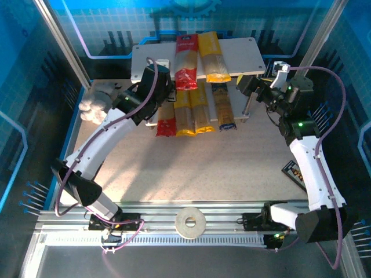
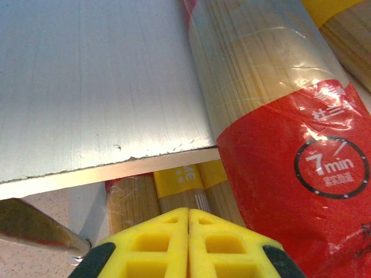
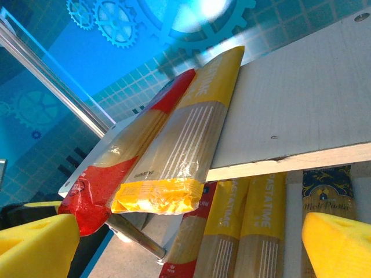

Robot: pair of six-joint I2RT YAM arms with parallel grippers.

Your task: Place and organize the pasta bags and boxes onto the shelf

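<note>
The shelf (image 1: pixel 246 53) stands at the back of the table. A red pack (image 1: pixel 186 63) and a yellow pack (image 1: pixel 211 55) lie side by side on its top board, overhanging the front edge. On the lower board lie a red pack (image 1: pixel 166 121), two yellow packs (image 1: pixel 192 113) and a clear pack with dark blue ends (image 1: pixel 224 107). My left gripper (image 1: pixel 156 81) is at the top board's left front edge, shut on nothing (image 2: pixel 189 215), just left of the top red pack (image 2: pixel 290 162). My right gripper (image 1: pixel 248 87) stands open (image 3: pixel 190 231) before the shelf's right side, facing the top yellow pack (image 3: pixel 185 150).
A white tape roll (image 1: pixel 191 223) rests on the front rail. A white bundle (image 1: pixel 93 104) lies at the left wall and a dark flat object (image 1: pixel 294 174) at the right. A shiny shelf leg (image 3: pixel 133 234) stands below the top packs' ends.
</note>
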